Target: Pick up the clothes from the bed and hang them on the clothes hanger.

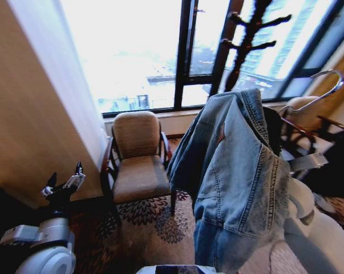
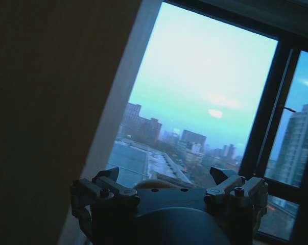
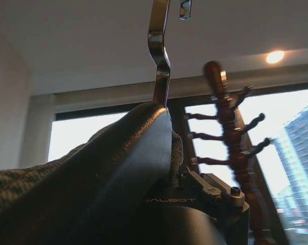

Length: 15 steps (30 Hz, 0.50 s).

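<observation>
The clothes, a light-blue denim jacket (image 1: pixel 240 171), hang draped over the clothes hanger, held up at the right in the head view. The hanger's silver hook (image 1: pixel 326 85) rises above the collar. In the right wrist view the hanger's dark shoulder (image 3: pixel 118 168) and metal hook (image 3: pixel 161 56) run up from my right gripper (image 3: pixel 176 176), which is shut on the hanger; jacket fabric (image 3: pixel 21 189) lies over it. My left gripper (image 1: pixel 66 178) is parked low at the left, open and empty, its fingers (image 2: pixel 105 186) spread toward the window. The bed is out of view.
A dark wooden coat rack (image 1: pixel 246 34) with several pegs stands at the window just behind the jacket. A padded armchair (image 1: pixel 137 160) sits under the window on patterned carpet. A tan wall (image 1: pixel 29 114) closes the left side. Another chair (image 1: pixel 314 114) stands at the right.
</observation>
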Available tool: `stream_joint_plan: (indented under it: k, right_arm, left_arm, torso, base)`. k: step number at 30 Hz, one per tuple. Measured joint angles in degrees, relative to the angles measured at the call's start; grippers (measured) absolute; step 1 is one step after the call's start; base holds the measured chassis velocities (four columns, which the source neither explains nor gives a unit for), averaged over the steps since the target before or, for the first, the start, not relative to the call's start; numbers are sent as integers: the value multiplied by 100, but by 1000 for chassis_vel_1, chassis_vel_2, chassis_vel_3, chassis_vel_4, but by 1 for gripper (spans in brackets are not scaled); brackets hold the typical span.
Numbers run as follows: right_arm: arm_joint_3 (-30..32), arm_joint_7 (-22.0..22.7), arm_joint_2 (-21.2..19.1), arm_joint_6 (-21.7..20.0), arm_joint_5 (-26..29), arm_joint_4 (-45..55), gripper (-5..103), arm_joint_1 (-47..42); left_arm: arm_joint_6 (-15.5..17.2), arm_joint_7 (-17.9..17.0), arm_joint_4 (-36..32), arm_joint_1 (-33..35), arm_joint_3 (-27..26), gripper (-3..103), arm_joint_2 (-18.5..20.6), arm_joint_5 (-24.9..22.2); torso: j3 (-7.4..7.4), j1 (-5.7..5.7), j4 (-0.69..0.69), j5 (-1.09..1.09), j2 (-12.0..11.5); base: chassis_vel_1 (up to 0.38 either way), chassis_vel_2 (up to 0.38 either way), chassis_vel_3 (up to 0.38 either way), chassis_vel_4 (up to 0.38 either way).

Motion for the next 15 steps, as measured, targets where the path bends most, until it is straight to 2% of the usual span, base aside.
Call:
stream_joint_plan:
  k: [15]
  right_arm:
    - [114, -18, 110, 21, -134, 148, 23, -330]
  left_arm:
    - [-36, 20, 0, 76, -13, 100, 12, 25]
  torso:
    - [0, -1, 0, 0, 1]
  base:
    - [-125, -123, -127, -129]
